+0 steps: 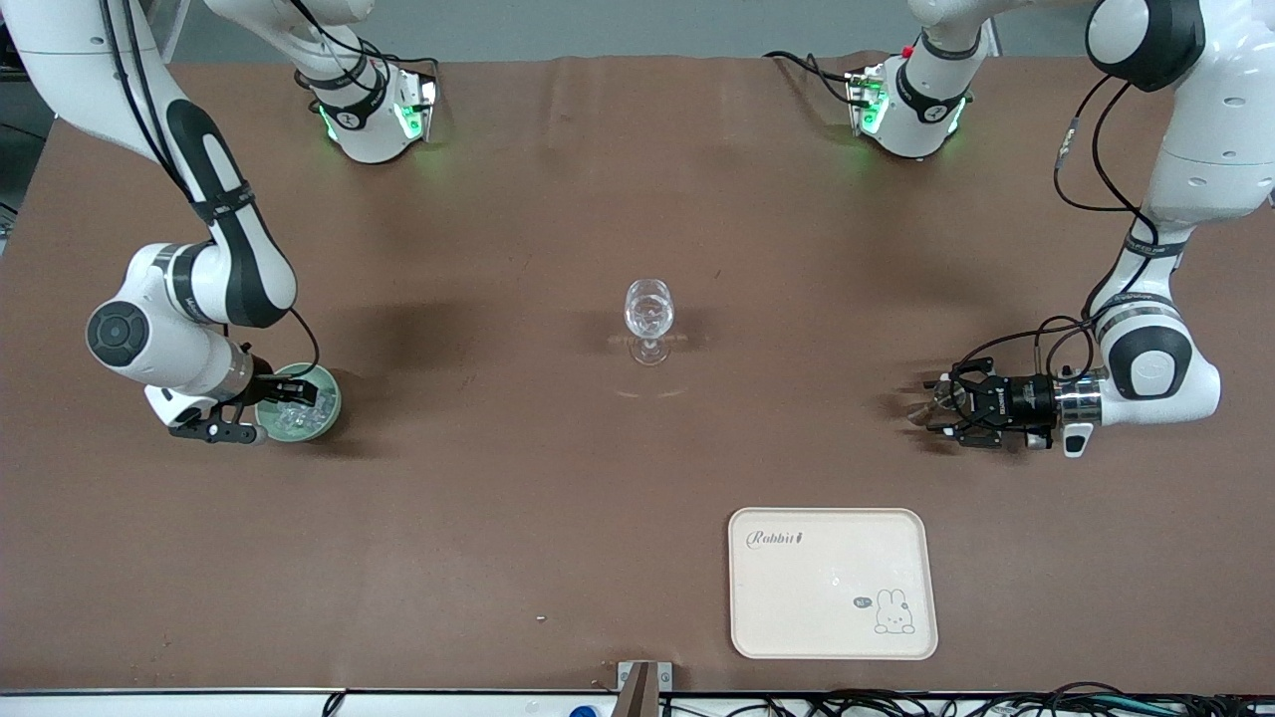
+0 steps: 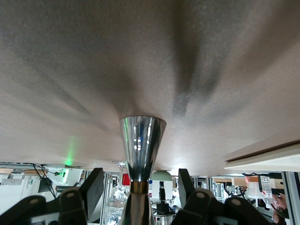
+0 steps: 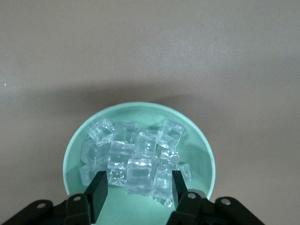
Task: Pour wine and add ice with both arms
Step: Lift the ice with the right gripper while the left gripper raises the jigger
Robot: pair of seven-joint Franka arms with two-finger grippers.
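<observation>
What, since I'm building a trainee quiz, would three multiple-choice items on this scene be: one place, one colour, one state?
1. The right gripper is over: A the tray; B the bowl of ice; C the wine glass.
2. The tray is: A cream; B blue; C black.
3. The wine glass: A lies tipped over; B is held by the left gripper; C stands upright.

Key: B, its fingers hang just above the ice heaped in the green bowl. A, the tray shows cream. C, the glass stands on its foot mid-table, while the left gripper is low over the table toward its own arm's end.
</observation>
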